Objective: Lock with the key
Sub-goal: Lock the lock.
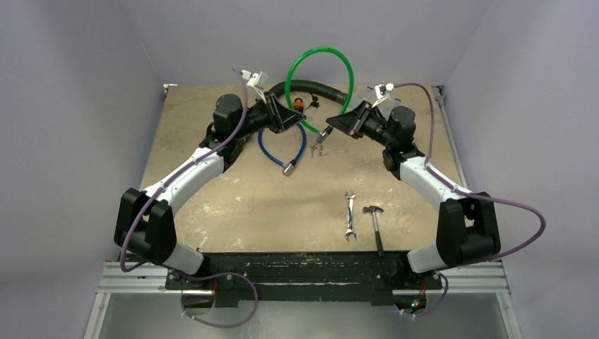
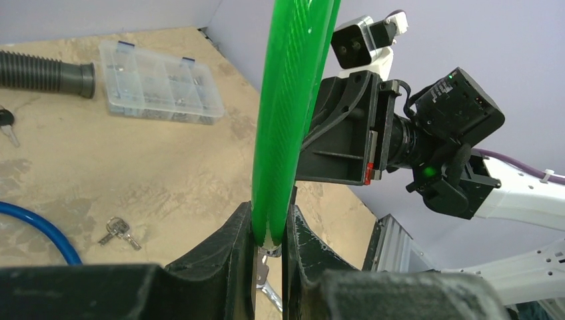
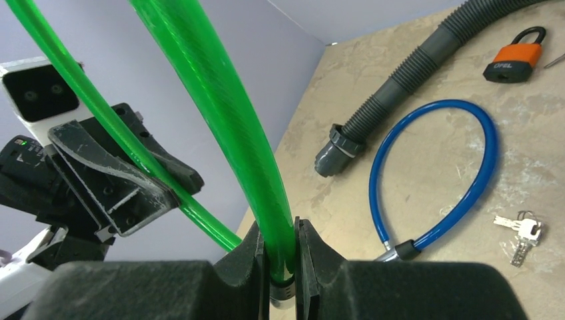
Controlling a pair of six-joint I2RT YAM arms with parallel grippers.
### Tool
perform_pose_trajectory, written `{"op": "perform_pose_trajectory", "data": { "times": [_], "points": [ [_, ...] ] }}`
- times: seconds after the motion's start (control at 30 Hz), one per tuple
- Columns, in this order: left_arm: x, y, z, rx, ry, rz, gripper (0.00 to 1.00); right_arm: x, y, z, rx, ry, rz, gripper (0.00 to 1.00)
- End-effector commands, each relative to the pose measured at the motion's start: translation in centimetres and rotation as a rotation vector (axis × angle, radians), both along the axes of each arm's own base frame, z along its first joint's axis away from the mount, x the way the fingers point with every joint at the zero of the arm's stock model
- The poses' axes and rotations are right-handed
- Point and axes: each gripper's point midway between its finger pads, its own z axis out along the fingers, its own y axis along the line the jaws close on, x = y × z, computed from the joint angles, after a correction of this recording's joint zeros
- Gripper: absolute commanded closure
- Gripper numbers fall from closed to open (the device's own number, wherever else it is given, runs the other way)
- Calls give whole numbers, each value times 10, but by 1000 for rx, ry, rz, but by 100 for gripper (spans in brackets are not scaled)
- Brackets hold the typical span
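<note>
Claw fingers fill both wrist views: left claw [image 2: 268, 233] and right claw [image 3: 280, 250] are each nearly shut, pinching one end of the green cable [image 2: 290, 100]. Its loop arches clear of the bench [image 1: 233, 205], ends joined in the silver lock barrel. Keys [image 3: 522, 230] lie loose by the blue cable [image 3: 436, 105]; neither claw is free for them.
</note>
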Motion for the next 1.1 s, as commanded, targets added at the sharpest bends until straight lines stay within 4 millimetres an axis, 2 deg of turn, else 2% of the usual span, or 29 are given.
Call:
{"op": "perform_pose_trajectory", "data": {
  "times": [0.0,0.1,0.27,0.3,0.4,0.53,0.73,1.07],
  "points": [
    [-24,-23,9,-64,-24,-121,100,-2,16,42,73,-104,33,100],
    [-27,-27,3,-52,-16,-130,100,-4,18,48,91,-130,49,100],
    [-29,-31,-18,-7,16,-130,100,-20,25,70,195,-178,145,100],
    [-29,-31,-21,1,16,-128,100,-21,25,72,163,-246,145,100],
    [-29,-29,-24,23,10,-121,100,-31,25,84,234,-224,179,100],
    [-24,-26,-17,65,-26,-102,100,-41,24,93,255,-252,209,100],
    [-28,-27,-17,56,-26,-119,100,-47,22,110,311,-278,220,100],
    [-8,2,18,17,-62,-60,88,-44,13,92,296,-241,195,100]
  ]
}}
